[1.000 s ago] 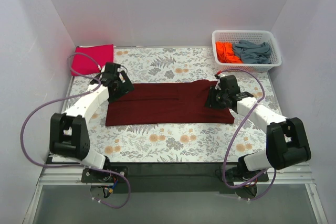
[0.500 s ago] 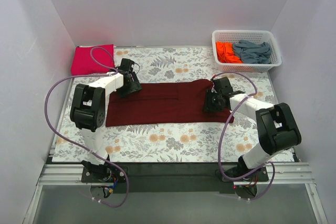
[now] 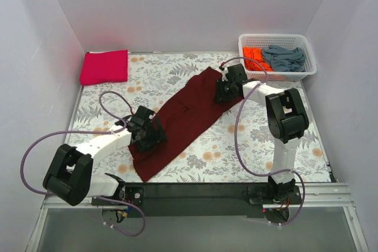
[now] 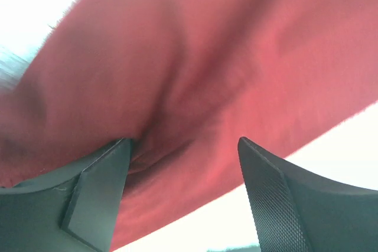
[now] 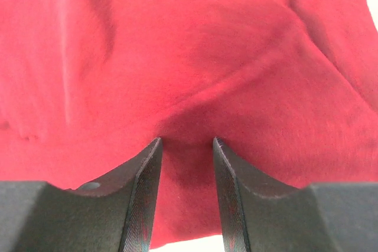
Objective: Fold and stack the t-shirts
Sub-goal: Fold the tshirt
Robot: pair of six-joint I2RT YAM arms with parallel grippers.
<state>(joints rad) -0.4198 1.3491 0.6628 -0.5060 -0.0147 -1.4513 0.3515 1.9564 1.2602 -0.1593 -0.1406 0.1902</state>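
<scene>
From above, the maroon t-shirt [image 3: 190, 111] is already narrowed into a long band and lies slantwise across the floral table cloth [image 3: 266, 137], one end near the front left and the other up by the back right. The left gripper [image 3: 151, 136] sits on the near end and the right gripper [image 3: 225, 90] on the far end, so I'd say they are midway through folding this shirt. To my eye the next move is to lay the band flat and square, then bring one end over the other. A magenta-pink t-shirt [image 3: 105, 67] lies folded in the far left corner, well apart, and looks like the place for the stack. The white lattice basket [image 3: 276, 37] stands just beside the right gripper with an orange t-shirt [image 3: 254, 59] and a grey-blue t-shirt [image 3: 284, 57] waiting in it. The right arm has little room on that side, and the purple cables [image 3: 109, 100] loop close over the cloth. At the left wrist, maroon cloth fills the view. The fingers [image 4: 97, 196] stand fairly wide, and a thick fold drops between them with creases drawn toward one pad, so I take it they are letting go of the shirt. At the right wrist the jaws are part open, the fingers [image 5: 140, 199] over a ridge of the same maroon cloth, which puckers right at the tips.
</scene>
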